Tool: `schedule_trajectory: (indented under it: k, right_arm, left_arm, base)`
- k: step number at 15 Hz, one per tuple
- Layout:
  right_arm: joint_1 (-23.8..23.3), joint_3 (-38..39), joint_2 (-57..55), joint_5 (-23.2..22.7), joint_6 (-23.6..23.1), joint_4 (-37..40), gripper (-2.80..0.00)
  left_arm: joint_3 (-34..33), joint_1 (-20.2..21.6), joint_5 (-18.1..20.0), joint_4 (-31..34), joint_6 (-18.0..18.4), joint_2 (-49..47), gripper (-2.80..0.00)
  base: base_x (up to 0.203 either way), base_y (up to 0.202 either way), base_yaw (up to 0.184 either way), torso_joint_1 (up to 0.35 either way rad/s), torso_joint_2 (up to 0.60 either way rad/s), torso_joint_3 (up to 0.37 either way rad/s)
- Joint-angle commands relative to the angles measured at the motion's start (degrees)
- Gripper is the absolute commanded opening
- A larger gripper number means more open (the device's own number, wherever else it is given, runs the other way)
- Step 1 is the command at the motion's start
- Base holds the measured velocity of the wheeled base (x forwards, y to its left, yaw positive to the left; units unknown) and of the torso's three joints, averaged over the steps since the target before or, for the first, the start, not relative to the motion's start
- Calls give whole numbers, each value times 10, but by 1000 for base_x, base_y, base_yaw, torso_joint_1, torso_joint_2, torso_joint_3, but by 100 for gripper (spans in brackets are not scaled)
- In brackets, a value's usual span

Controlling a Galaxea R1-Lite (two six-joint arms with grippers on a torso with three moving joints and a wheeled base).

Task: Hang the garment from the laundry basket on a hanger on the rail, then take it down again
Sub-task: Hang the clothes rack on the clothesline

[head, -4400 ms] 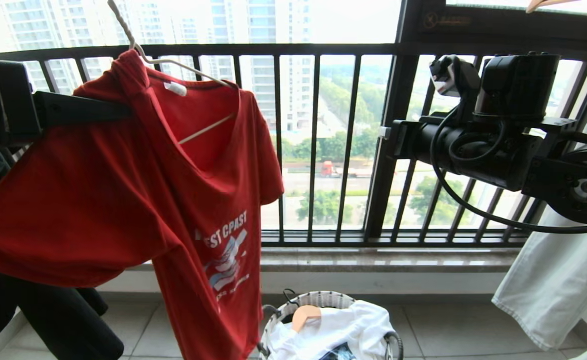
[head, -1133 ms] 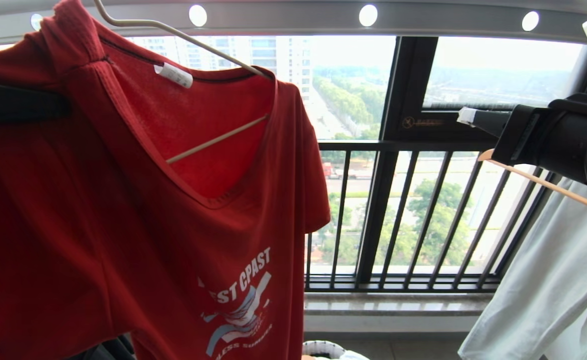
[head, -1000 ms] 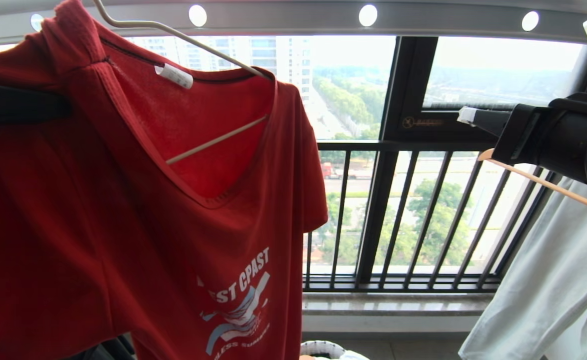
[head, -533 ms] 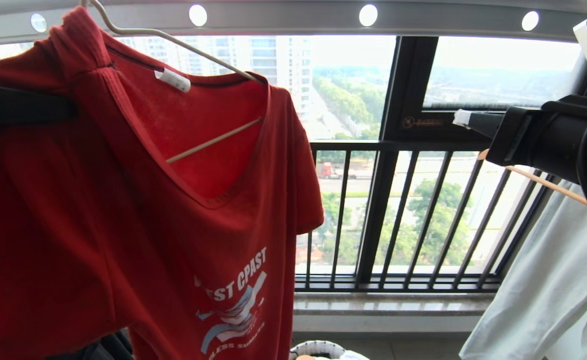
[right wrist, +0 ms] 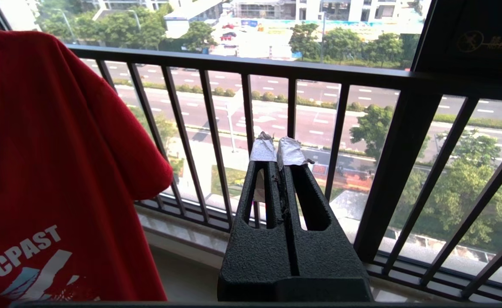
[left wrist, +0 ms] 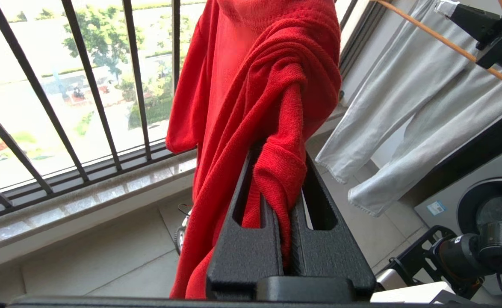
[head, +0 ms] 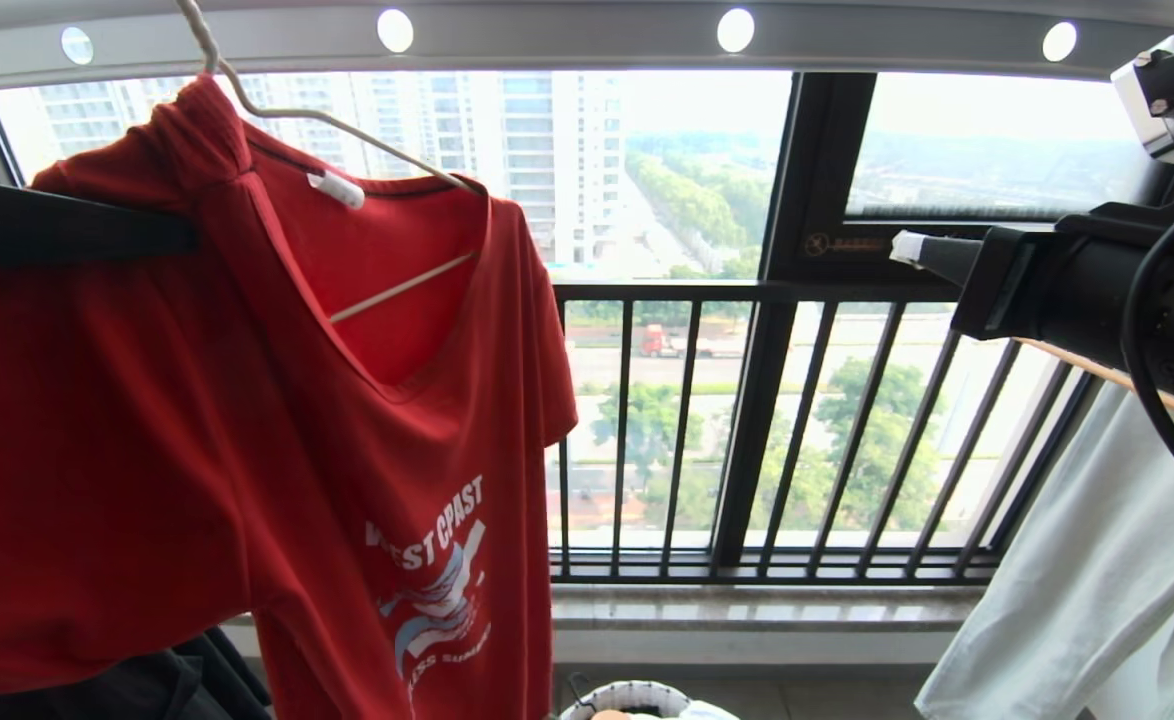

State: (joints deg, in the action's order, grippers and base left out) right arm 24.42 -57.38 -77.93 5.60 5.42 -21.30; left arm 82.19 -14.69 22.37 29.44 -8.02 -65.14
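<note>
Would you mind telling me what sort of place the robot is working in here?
Probably a high-rise apartment's enclosed laundry balcony: a grey perforated overhead rail, a dark barred window railing above a street, and a front-loading washing machine.

Right arm (head: pixel 1077 290): matte black housing, thick black cable looping at 3 o'clock. Grey-white camera block (head: pixel 1162 95) at 2 o'clock. Right gripper (right wrist: pixel 277 150): rough-textured black wedge fingers with long slots, silver tape on tips. Left gripper (left wrist: pixel 279 171): same black, slotted fingers.
</note>
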Motion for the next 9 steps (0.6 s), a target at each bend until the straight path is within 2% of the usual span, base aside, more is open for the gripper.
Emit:
schedule_trajectory:
  k: [1, 5, 7, 9]
  right_arm:
    - [0, 0, -4, 0, 0, -1, -280]
    - [0, 0, -5, 0, 0, -1, -280]
    - [0, 0, -5, 0, 0, -1, -280]
    - [0, 0, -5, 0, 0, -1, -280]
  left_arm:
    - [0, -1, -2, 1, -1, -19, -280]
    - [0, -1, -18, -3, 2, -57, -280]
    - [-17, -1, -19, -46, 0, -67, -280]
    - [-42, -1, -37, -98, 0, -73, -280]
  base:
    - [0, 0, 0, 0, 0, 0]
    - [0, 0, 0, 0, 0, 0]
    - [0, 0, 0, 0, 0, 0]
    - [0, 0, 0, 0, 0, 0]
